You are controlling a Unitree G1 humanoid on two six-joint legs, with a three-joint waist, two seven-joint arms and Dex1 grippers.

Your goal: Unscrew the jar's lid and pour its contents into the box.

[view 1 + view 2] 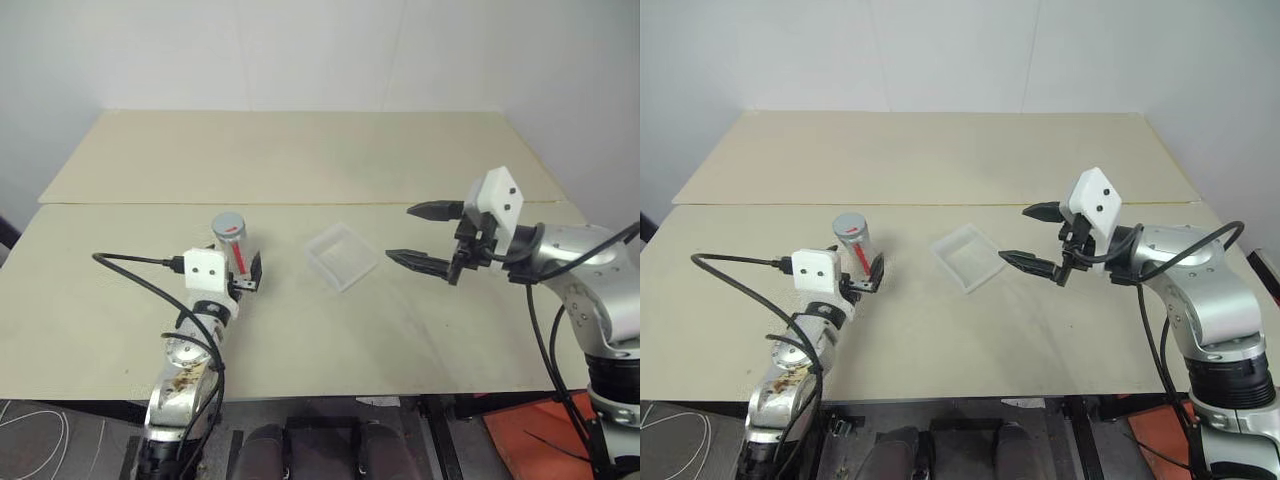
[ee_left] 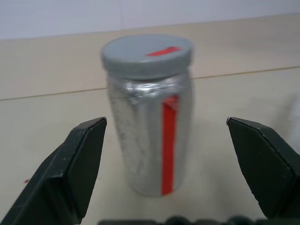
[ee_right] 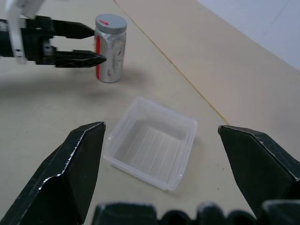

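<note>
A: Where's the jar (image 2: 149, 117)?
B: Upright on the table (image 1: 300, 160), lid (image 2: 146, 54) on, between the wide-open left gripper (image 3: 88, 44) fingers, untouched.
A: The right gripper (image 1: 415, 236)?
B: Wide open, empty, hovering right of the box (image 3: 151, 143).

Bright, even light — soft faint shadows; left wrist view slightly blurred.

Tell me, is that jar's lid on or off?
On: the grey lid sits atop the upright jar.

Bare table (image 1: 420, 330) surrounds the jar (image 1: 232, 243) and box (image 1: 341, 256), well apart.
</note>
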